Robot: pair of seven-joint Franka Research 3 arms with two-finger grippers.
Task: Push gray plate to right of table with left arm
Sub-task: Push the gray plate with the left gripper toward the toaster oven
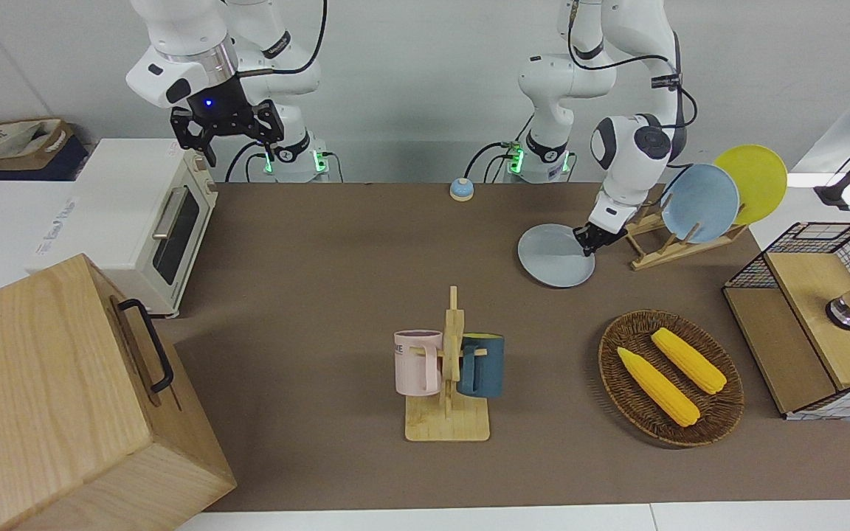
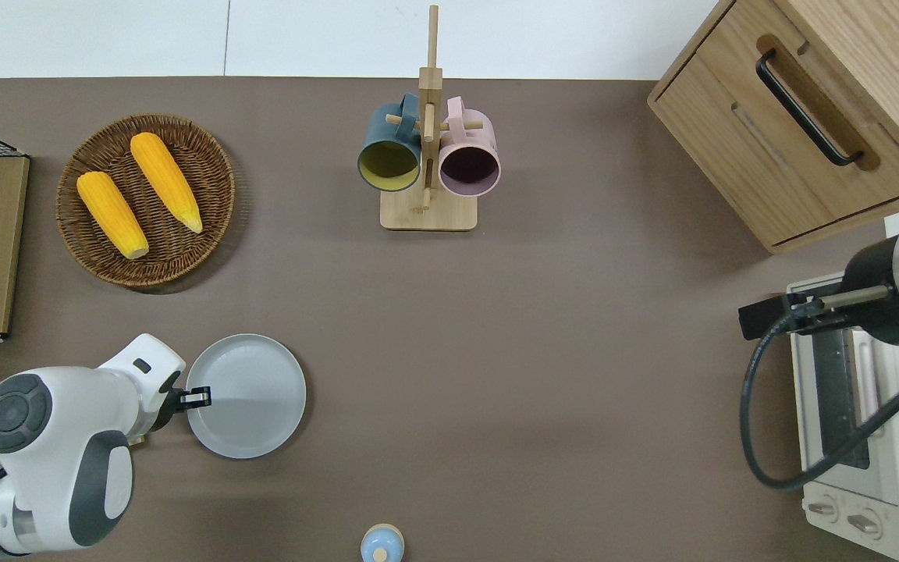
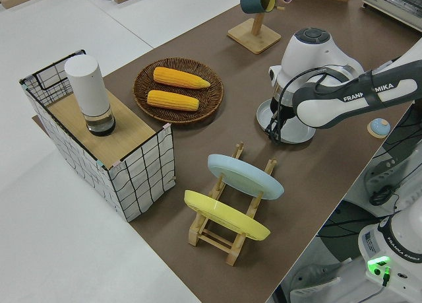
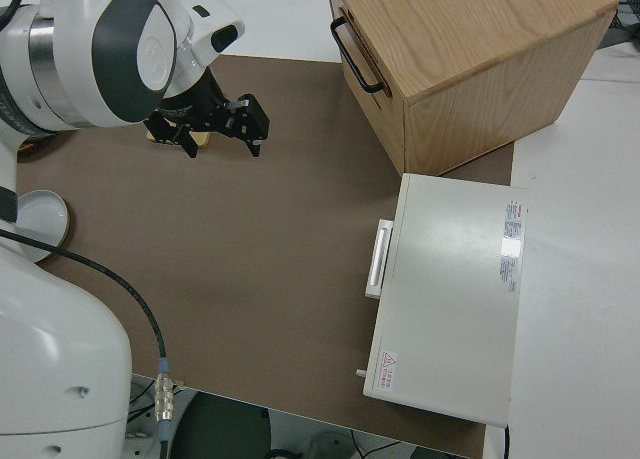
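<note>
- Clearly the gray plate (image 2: 246,396) lies flat on the table (image 2: 543,375), toward the left arm's end, between the corn basket (image 2: 145,200) and the small bell (image 2: 381,542)
- At its rim on the left arm's side sits the left gripper (image 2: 198,397), low and touching, well placed to shove the plate toward the right arm's end; its fingers are nearly closed
- Beside it, the plate rack (image 1: 665,243) holds the blue plate (image 1: 699,203) and yellow plate (image 1: 750,183) upright
- Its own arm hides the wrist in the overhead view
- Parked, the right gripper (image 1: 227,125) has its fingers spread

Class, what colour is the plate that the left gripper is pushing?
Pale bluish-gray plate, at the left gripper; clearest in the overhead view.
</note>
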